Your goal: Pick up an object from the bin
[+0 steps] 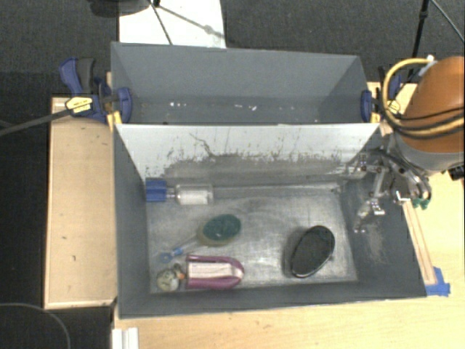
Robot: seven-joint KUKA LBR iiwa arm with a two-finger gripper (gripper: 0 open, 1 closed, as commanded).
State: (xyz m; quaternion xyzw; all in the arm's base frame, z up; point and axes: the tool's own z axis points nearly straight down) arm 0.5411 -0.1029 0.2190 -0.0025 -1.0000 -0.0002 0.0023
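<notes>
The robot arm's claw hangs low at the right end of the grey metal bin, close to its sloping right wall; whether it is released or clenched cannot be told from this angle. Above it, the arm's wrist carries an orange cover ringed with yellow and black cables. Nearest the claw, just to its left and a little toward the front, a black oval object lies flat on the bin floor, apart from the claw and from everything else. Farther left, near the middle of the floor, rests a round dark-green brush with a pale handle pointing toward the front left corner. In front of it, along the front edge, lies a purple pack with a white label, with a small round metallic piece touching its left end. Against the back wall on the left lies a clear bottle with a blue cap, on its side.
</notes>
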